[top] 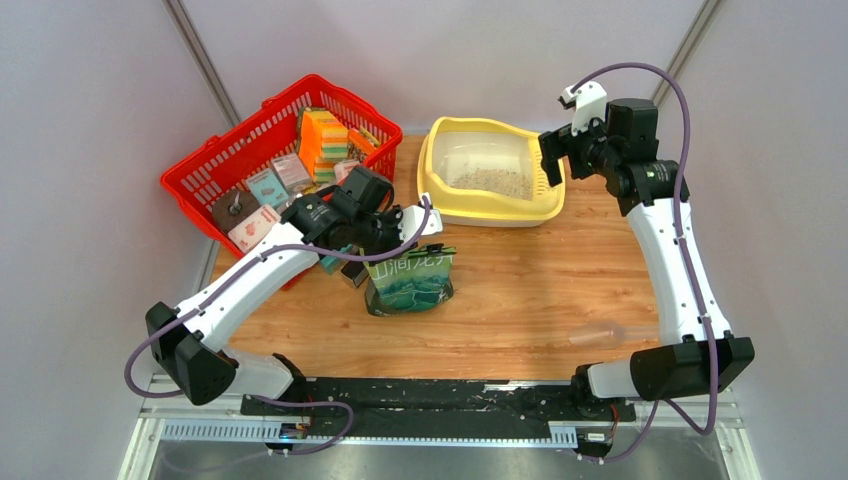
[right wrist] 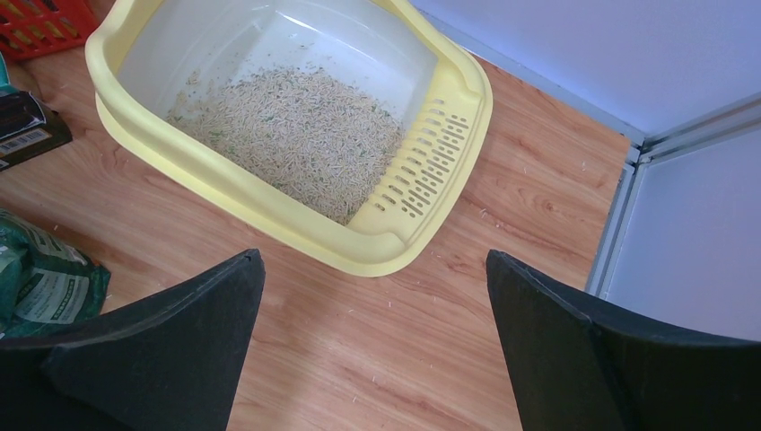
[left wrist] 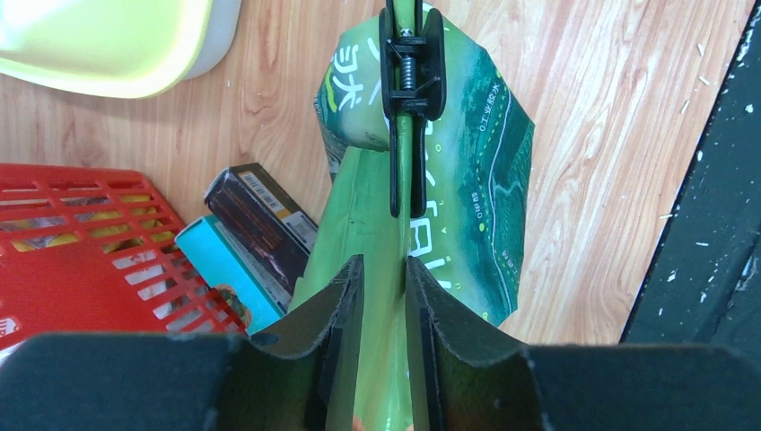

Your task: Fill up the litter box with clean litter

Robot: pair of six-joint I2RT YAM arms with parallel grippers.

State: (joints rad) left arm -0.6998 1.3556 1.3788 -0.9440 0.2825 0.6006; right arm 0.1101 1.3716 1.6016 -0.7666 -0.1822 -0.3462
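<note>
The pale yellow litter box (top: 432,185) stands at the back middle of the table, with a layer of beige-grey litter (top: 492,182) in its white basin. The right wrist view shows its rim (right wrist: 377,247), the litter (right wrist: 296,135) and the perforated strip (right wrist: 429,166). My right gripper (top: 550,160) is open and empty, just off the box's right end, over bare wood (right wrist: 372,269). My left gripper (left wrist: 384,287) is slightly open around the folded top edge of the green printed bag (left wrist: 467,180), which carries a black clip (left wrist: 411,72). The bag (top: 410,282) stands in front of the box.
A red mesh basket (top: 250,150) with several packets sits at the back left, also in the left wrist view (left wrist: 81,260). Small boxes (left wrist: 260,224) lie between basket and bag. Walls close in both sides. A black rail (top: 430,395) runs along the table's near edge.
</note>
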